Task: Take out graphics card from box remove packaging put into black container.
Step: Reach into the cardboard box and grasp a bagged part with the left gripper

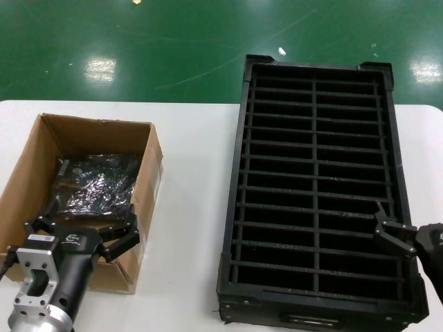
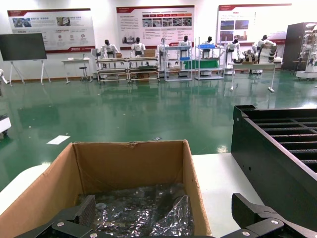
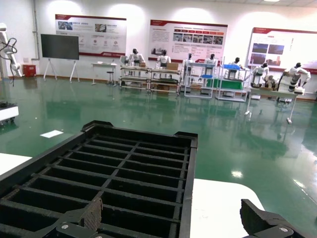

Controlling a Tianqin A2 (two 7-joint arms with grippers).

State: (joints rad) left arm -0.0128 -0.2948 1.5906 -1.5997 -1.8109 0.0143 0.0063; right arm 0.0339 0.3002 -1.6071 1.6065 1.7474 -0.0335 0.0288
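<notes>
The brown cardboard box point(image 1: 41, 145) stands open on the left of the white table. In it lies the crinkly shiny packaging point(image 1: 97, 181) point(image 2: 148, 210), with the graphics card only a dark shape through the plastic. My left gripper point(image 1: 83, 227) point(image 2: 168, 214) hovers open over the box's near end. One finger is inside the box beside the bag and the other is over its right wall, touching nothing. The black container point(image 1: 315, 76) point(image 3: 190, 163) lies on the right. My right gripper point(image 1: 414, 238) point(image 3: 173, 218) is open at the container's near right rim, straddling it.
The white table point(image 1: 197, 207) shows a bare strip between the box and the container. The table's far edge meets a green floor point(image 1: 173, 41). Workbenches and other robots point(image 2: 138, 54) stand far off across the hall.
</notes>
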